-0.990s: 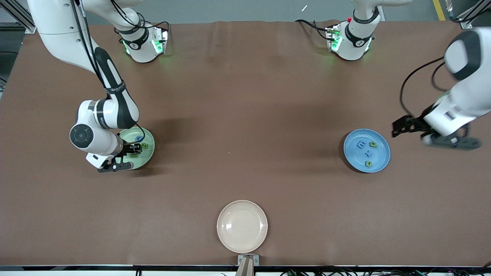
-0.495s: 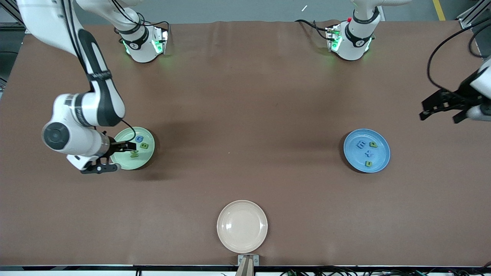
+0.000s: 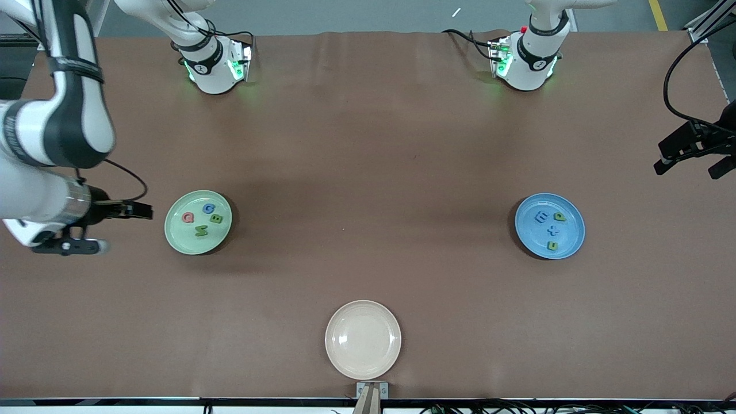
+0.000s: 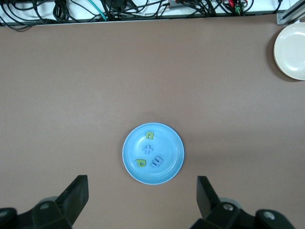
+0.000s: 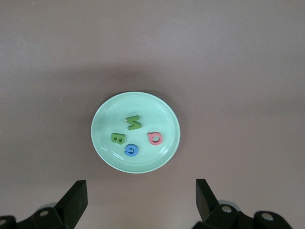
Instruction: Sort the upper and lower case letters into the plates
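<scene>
1. Cream plate (image 3: 363, 339), six o'clock on the table: one, bare
2. Green plate (image 3: 183, 237), nine o'clock: four letters (image 3: 201, 230). Blue plate (image 3: 532, 234), three o'clock: four more
3. Right gripper (image 5: 138, 188) above the green plate, left gripper (image 4: 143, 186) above the blue: jaws apart, empty. Sorting looks done, so lift your arms straight clear

1. I see a brown table (image 3: 368, 172) carrying three plates, well apart.
2. Light green plate (image 3: 198, 222) sits toward the right arm's end.
3. Blue plate (image 3: 549, 226) sits toward the left arm's end.
4. Cream-white plate (image 3: 363, 339) sits nearest the front camera, between them.
</scene>
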